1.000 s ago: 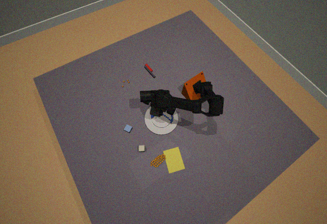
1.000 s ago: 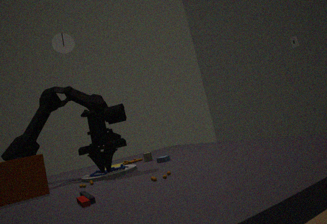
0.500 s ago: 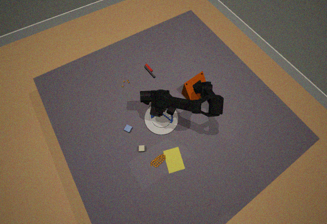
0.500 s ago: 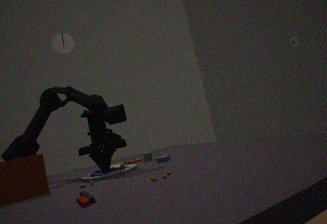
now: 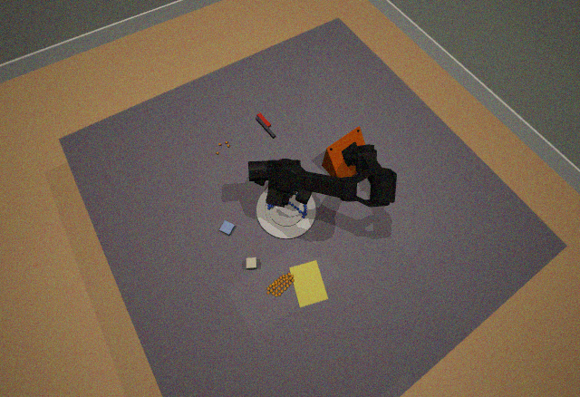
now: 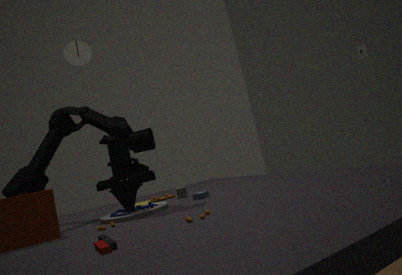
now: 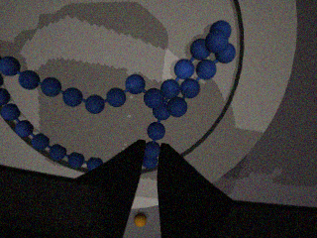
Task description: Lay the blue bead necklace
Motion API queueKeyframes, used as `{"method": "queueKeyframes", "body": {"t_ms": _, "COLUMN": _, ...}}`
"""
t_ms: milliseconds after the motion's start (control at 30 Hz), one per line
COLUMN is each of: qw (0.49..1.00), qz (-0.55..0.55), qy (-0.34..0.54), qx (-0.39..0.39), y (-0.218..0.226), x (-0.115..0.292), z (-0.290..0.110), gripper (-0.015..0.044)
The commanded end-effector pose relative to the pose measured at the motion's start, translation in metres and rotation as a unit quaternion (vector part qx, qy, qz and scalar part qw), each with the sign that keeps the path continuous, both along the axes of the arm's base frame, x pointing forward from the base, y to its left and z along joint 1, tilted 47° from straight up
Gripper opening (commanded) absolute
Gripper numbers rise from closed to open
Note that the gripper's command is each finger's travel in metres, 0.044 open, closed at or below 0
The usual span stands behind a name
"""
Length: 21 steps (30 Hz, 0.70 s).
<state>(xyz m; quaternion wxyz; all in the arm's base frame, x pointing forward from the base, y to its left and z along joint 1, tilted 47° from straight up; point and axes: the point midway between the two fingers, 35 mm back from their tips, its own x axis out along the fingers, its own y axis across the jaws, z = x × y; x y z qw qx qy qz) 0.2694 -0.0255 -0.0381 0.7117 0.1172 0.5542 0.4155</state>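
The gripper [image 7: 150, 166] is pinched narrow on a bead of the necklace [image 7: 116, 96], right at the groove of the board [image 7: 267, 74]. Only the wrist view shows this: the strand sprawls across the board's middle, part along the groove, with a bunched clump near the far rim, and one orange bead [image 7: 141, 220] behind the fingers. From the top, the arm hides most of the necklace [image 5: 299, 208] on the board [image 5: 281, 231]. The exterior view shows the fingertips [image 6: 128, 208] down on the board [image 6: 156, 208], with a red block [image 6: 102, 247] near it.
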Motion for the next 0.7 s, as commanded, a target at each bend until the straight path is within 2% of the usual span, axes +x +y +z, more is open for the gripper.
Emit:
{"method": "queueKeyframes", "body": {"t_ms": 0, "qw": 1.0, "qz": 0.0, "qy": 0.0, "qx": 0.0, "y": 0.0, "x": 0.0, "z": 0.0, "gripper": 0.0}}
{"method": "queueKeyframes", "body": {"t_ms": 667, "qw": 1.0, "qz": -0.002, "qy": 0.002, "qx": 0.002, "y": -0.013, "x": 0.0, "z": -0.004, "gripper": 0.0}}
